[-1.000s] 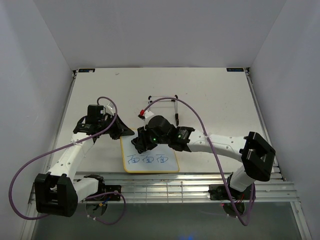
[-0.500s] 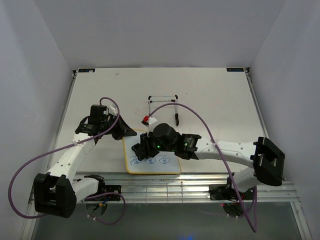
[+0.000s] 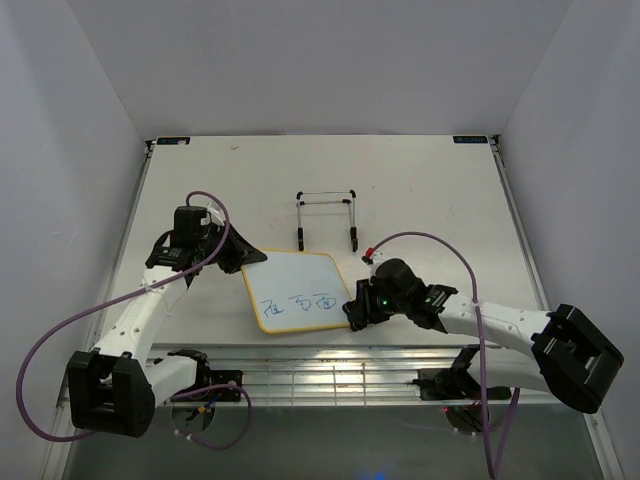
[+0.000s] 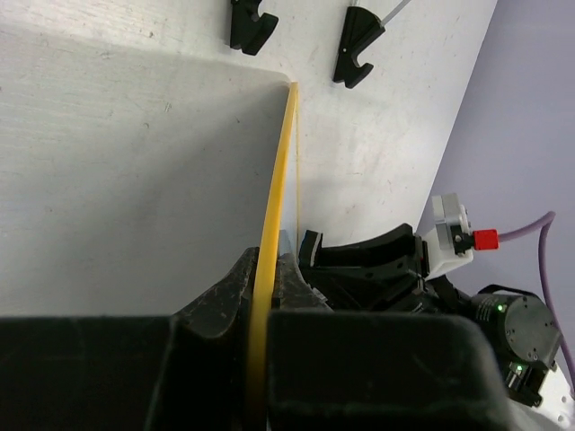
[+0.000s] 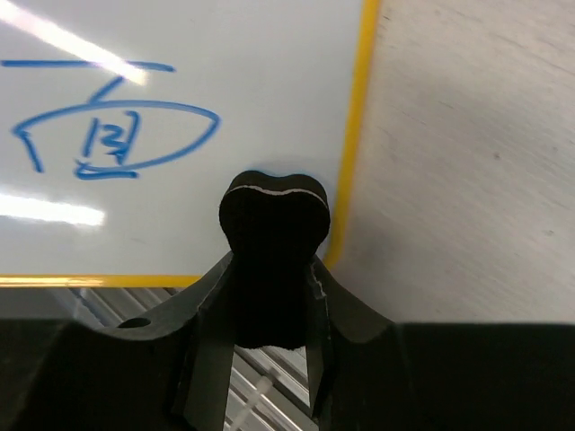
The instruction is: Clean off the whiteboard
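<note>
The whiteboard is held tilted, its left side off the table, with three blue handwritten marks along its near half. My left gripper is shut on its yellow frame at the left edge; the left wrist view shows the frame edge-on between my jaws. My right gripper is shut on the black eraser and holds it over the board's near right corner. In the right wrist view one blue mark lies just beyond the eraser, on the white board.
The black wire easel stand stands behind the whiteboard. A slatted metal rail runs along the table's near edge. White walls enclose the table on three sides.
My right gripper has slid with the eraser from the board's upper left, across it, to its near right corner. The board has turned and shifted slightly. The three marks remain.
</note>
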Robot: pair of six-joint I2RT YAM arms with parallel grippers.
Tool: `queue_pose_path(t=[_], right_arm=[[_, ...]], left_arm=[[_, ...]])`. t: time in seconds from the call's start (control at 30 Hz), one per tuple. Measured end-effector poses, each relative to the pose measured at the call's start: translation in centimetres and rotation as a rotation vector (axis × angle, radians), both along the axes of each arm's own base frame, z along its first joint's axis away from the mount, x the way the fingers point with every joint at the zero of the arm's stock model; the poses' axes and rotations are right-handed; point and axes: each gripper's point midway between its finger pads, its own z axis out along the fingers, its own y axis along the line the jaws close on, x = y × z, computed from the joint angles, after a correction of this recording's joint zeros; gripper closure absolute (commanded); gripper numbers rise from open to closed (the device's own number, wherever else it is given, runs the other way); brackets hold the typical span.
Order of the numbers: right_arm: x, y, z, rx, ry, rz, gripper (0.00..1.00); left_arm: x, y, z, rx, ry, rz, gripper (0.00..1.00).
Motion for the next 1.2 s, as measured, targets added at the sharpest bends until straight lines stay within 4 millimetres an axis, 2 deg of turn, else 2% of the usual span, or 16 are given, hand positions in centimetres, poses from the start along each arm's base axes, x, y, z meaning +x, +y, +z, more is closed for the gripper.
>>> queue_pose_path(t=[0.1,0.23,0.37,0.5,0.6,0.73,0.9,1.03,1.2], right_arm=[[0.6,-1.2,-0.9,-0.026,0.020,-0.014,0.92],[1.3,-0.9,-0.7,-0.036,0.024,0.016,0.92],[3.0,0.5,1.1,-0.007,-0.005,0.043,0.92],[3.9,2.8,2.9,0.056,-0.017,0.095,0.92],[3.0,4.0,3.4,0.098,-0.003,0.140,0.92],[0.6,5.8,4.2,0.124,0.017,0.204,0.92],[-1.9,9.5,7.2,0.188,-0.018,0.288,0.92],[-2.3,12.0,8.7,0.218,-0.030,0.324,0.92],[-1.5,12.1,8.2,0.223,-0.012,0.315,0.92]], left_arm=[[0.2,-0.1,0.0,-0.006,-0.006,-0.015,1.00],[0.4,-0.3,-0.2,-0.018,-0.015,-0.046,1.00],[0.6,-0.4,-0.1,-0.021,-0.028,-0.059,1.00],[0.6,-0.4,-0.1,-0.022,-0.030,-0.064,1.00],[0.6,-0.4,-0.1,-0.022,-0.029,-0.064,1.00],[0.6,-0.5,-0.1,-0.022,-0.029,-0.065,1.00],[0.5,-0.5,-0.1,-0.025,-0.036,-0.086,1.00],[0.5,-0.6,-0.2,-0.028,-0.044,-0.107,1.00],[0.7,-0.5,-0.3,-0.031,-0.048,-0.115,1.00]])
